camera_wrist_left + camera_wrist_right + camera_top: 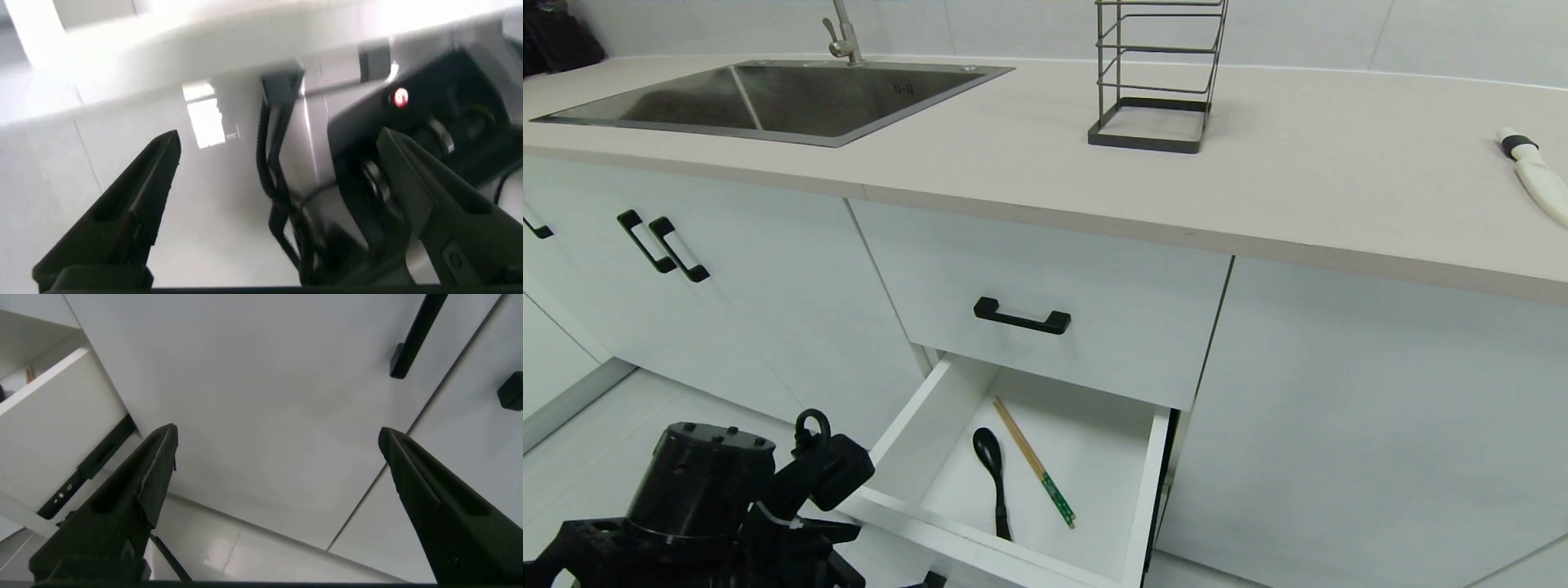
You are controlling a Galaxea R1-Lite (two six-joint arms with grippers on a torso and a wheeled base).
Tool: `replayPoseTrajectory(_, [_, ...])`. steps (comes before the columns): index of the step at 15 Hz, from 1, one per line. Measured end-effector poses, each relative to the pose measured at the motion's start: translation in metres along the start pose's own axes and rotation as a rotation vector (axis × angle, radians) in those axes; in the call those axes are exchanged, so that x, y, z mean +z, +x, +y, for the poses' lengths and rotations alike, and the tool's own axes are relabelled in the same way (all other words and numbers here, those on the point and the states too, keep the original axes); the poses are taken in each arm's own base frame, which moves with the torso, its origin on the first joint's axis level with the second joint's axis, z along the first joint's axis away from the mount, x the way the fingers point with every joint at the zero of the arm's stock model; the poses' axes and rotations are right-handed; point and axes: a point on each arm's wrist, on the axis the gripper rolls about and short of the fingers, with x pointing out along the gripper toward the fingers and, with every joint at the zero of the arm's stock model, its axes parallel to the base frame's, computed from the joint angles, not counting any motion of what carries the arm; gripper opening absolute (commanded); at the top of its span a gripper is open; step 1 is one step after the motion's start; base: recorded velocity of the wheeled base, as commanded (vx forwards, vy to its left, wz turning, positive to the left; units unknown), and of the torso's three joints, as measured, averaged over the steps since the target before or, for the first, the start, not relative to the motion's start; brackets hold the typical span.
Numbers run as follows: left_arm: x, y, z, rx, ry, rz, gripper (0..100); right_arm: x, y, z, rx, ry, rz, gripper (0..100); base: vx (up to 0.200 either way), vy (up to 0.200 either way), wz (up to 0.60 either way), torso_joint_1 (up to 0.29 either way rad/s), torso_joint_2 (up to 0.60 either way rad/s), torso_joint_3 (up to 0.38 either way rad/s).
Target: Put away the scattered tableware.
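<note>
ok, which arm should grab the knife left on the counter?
Right, probably. The knife lies at the far right of the countertop, while the left arm sits low on the left beside the open drawer. Both the right gripper and left gripper are open and empty.

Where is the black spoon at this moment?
In the head view, the black spoon lies inside the open drawer, just left of the chopsticks.

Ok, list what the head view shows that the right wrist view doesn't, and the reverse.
Head view: the sink, the wire rack, and a black spoon and chopsticks lying in the open drawer. Right wrist view: the right pincer, open and empty, facing a white cabinet door. Both: the open drawer's white wall and black cabinet handles.
</note>
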Motion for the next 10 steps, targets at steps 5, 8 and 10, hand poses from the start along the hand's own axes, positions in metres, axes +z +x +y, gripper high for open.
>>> replayPoseTrajectory(5, [0.006,0.010,0.002,0.002,0.000,-0.017,100,0.000,0.000,0.000,-0.001,0.000,-0.003,100,0.000,0.000,0.00,0.000,0.00,0.000])
replayPoseTrajectory(8, [0.012,0.016,0.003,0.008,0.007,-0.060,100,0.000,0.000,0.000,0.000,0.000,-0.003,100,0.000,0.000,0.00,0.000,0.00,0.000])
replayPoseTrajectory(10, [0.015,0.020,0.004,0.011,0.013,-0.084,100,0.000,0.000,0.000,-0.001,0.000,-0.003,100,0.000,0.000,0.00,0.000,0.00,0.000])
